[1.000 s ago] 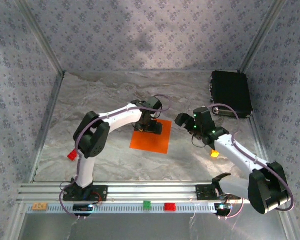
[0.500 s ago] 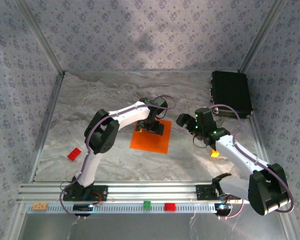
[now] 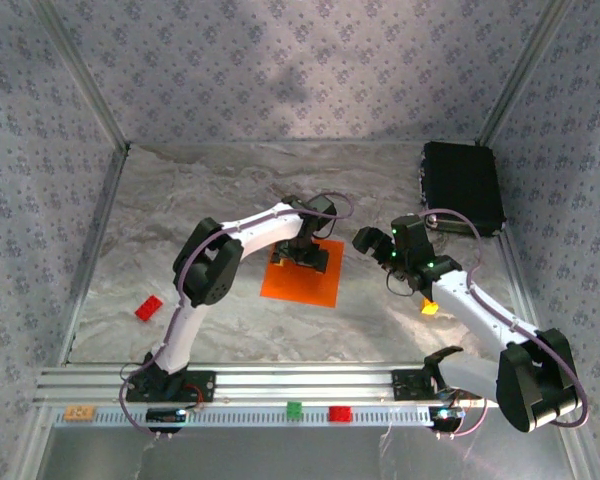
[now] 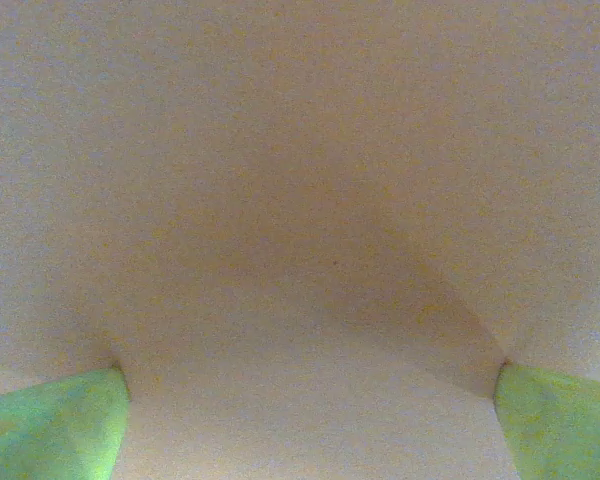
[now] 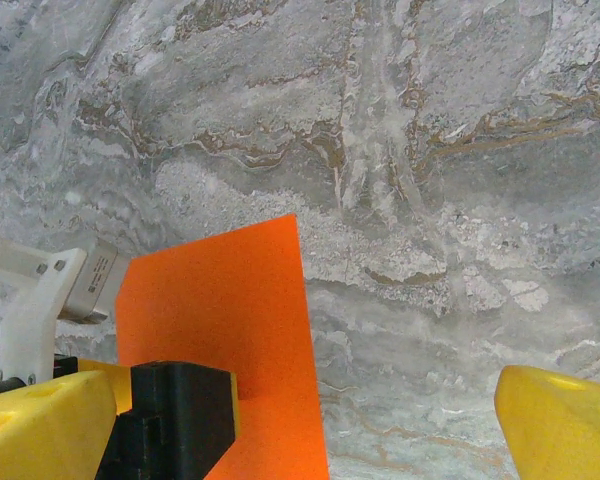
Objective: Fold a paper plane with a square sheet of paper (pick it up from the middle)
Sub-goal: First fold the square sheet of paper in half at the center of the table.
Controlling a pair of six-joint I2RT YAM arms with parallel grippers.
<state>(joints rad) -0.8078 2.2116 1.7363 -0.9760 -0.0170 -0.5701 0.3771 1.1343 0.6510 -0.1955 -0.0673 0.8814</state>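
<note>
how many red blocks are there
2. One red block lies on the table, left side. The other red block sits on the near rail, right of the green block. More may be hidden.

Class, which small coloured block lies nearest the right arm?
The small yellow-orange block, beside that arm; the small red block on the table lies far left, the green block on the front rail.

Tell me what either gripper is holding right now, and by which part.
Nothing is held. The left gripper is low over the far part of the square sheet of paper, fingertips spread wide; the right gripper is open beside it.
</note>
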